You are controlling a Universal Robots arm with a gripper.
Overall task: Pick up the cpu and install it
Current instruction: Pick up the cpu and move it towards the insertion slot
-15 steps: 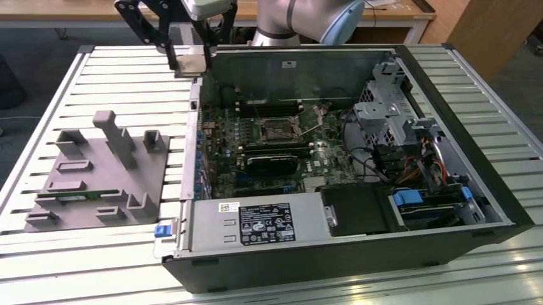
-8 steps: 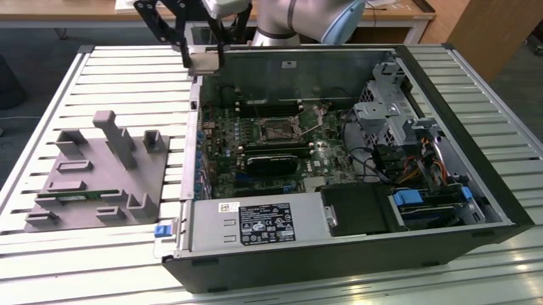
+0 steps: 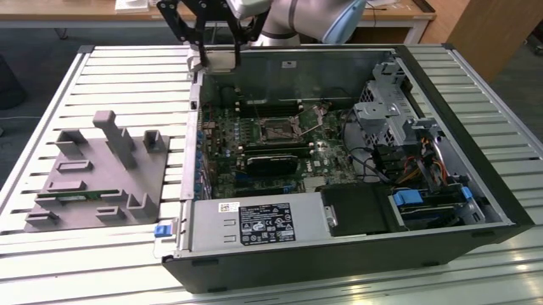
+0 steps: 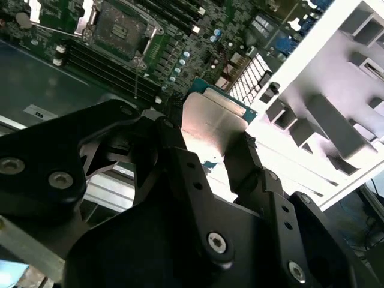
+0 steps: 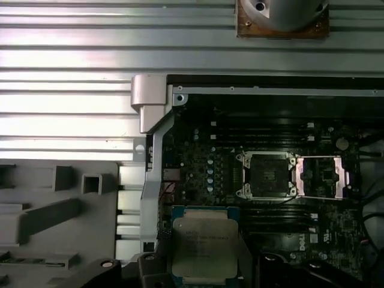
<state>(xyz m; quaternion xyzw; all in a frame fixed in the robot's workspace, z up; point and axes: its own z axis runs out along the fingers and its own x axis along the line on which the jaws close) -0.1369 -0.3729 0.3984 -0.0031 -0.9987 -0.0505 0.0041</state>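
My gripper (image 3: pixel 217 57) is shut on the cpu (image 3: pixel 219 61), a thin square chip with a silver-grey metal top, and holds it in the air above the far corner of the open computer case on the exterior view's left. Both wrist views show the cpu (image 4: pixel 213 120) (image 5: pixel 204 246) clamped by its edges between the black fingers (image 4: pixel 240 159). The black socket (image 3: pixel 278 132) (image 5: pixel 267 176) lies bare on the motherboard inside the case, with its metal load plate (image 5: pixel 321 177) flipped open beside it. The cpu hangs well above the socket, off to one side.
A grey fixture block (image 3: pixel 93 171) with upright posts and a green memory stick (image 3: pixel 81 197) sits on the slatted table at the exterior view's left. Inside the case (image 3: pixel 475 133) are a power supply (image 3: pixel 254 222), a drive cage (image 3: pixel 390 108), cables and a black card (image 3: pixel 271 164).
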